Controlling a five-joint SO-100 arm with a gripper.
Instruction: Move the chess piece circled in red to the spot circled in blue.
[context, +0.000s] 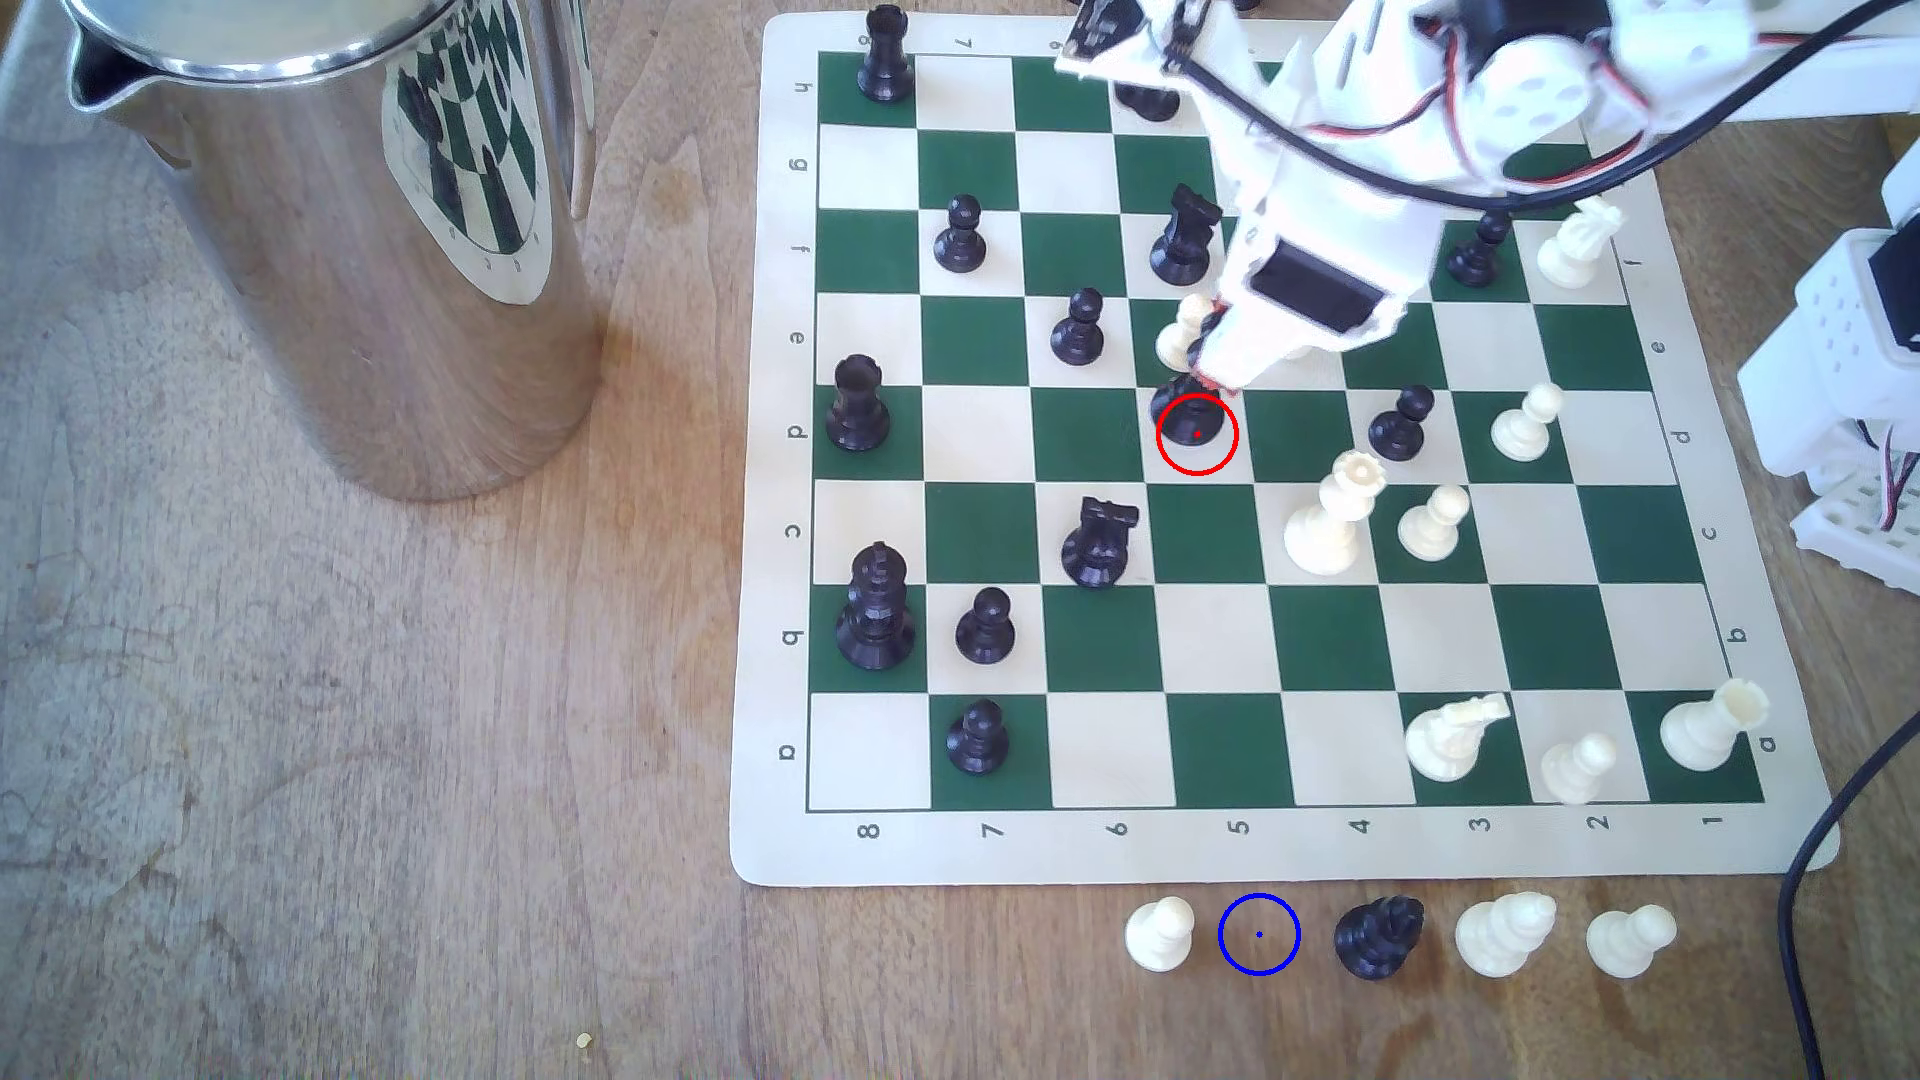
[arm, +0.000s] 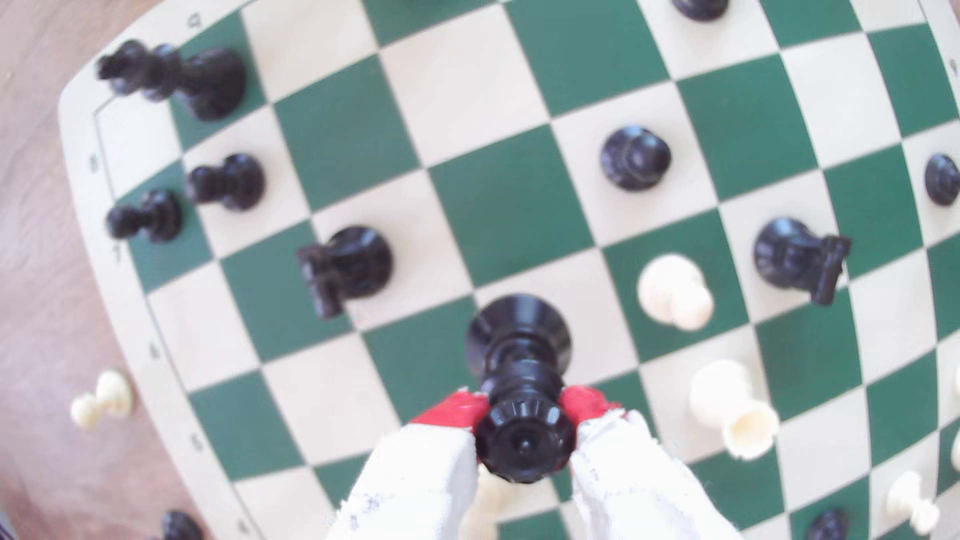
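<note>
The chess piece circled in red is a tall black piece with a notched round top, standing on the green-and-cream board near its middle. My gripper comes down on it from the arm at the exterior view's upper right. In the wrist view the red-tipped fingers press both sides of the piece's coronet, so the gripper is shut on it. Its base looks at or just above the board. The spot circled in blue is bare wood just off the board's near edge.
A white pawn and a black piece flank the blue spot, with two white pieces beyond. A white pawn and a black knight stand close behind the gripper. A steel jug stands at the left, a black cable at the right.
</note>
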